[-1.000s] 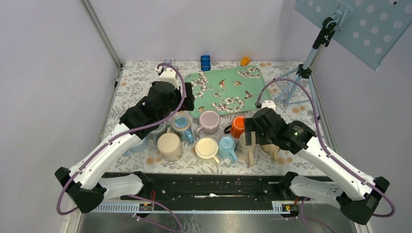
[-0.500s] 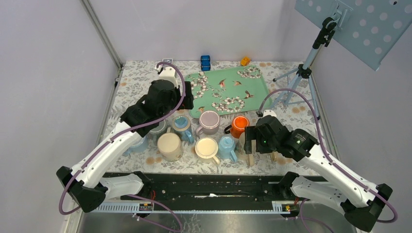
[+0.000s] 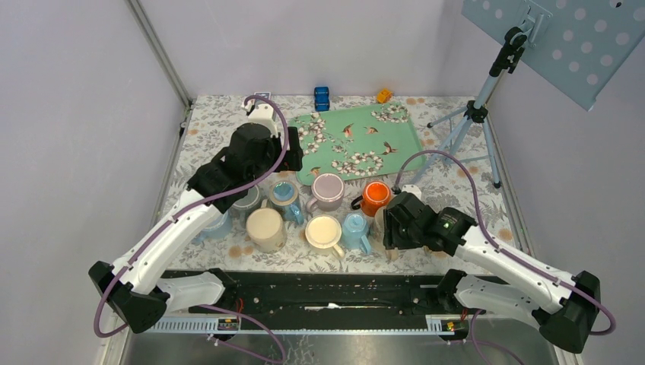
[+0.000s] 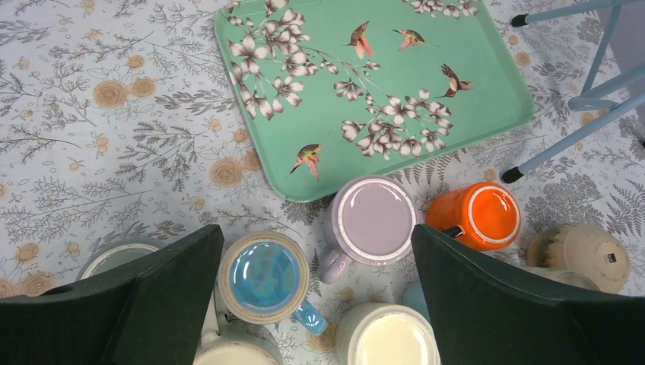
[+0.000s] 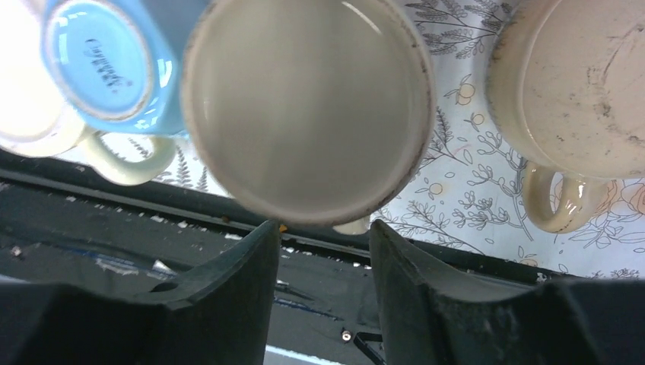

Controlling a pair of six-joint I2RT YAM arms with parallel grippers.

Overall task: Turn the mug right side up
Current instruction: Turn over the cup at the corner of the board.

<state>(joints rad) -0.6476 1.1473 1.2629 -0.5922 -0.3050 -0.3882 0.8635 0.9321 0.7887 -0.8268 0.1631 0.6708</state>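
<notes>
A beige mug [image 5: 308, 106] stands upside down, base facing up, filling the middle of the right wrist view. My right gripper [image 5: 322, 226] hangs low over its near side. The jaws are partly closed with a gap between them. A sliver of the mug's handle [image 5: 351, 226] shows between the fingertips, close to the right one. From above, the mug [image 3: 379, 222] is mostly hidden under the right wrist. My left gripper [image 4: 316, 232] hovers wide open, high above the mug cluster, holding nothing.
A light blue mug [image 5: 106, 65] and a second beige mug [image 5: 578, 84] flank it, both base up. Lilac [image 4: 376, 220], orange [image 4: 479, 217], blue-glazed [image 4: 265, 277] and cream [image 3: 323, 230] mugs crowd the middle. Green tray [image 3: 354, 141] lies behind, tripod [image 3: 464, 129] right, black rail [image 5: 114, 251] near.
My right gripper has slid left and down onto the near side of the beige mug, and its jaws have narrowed. The left arm has barely moved.
</notes>
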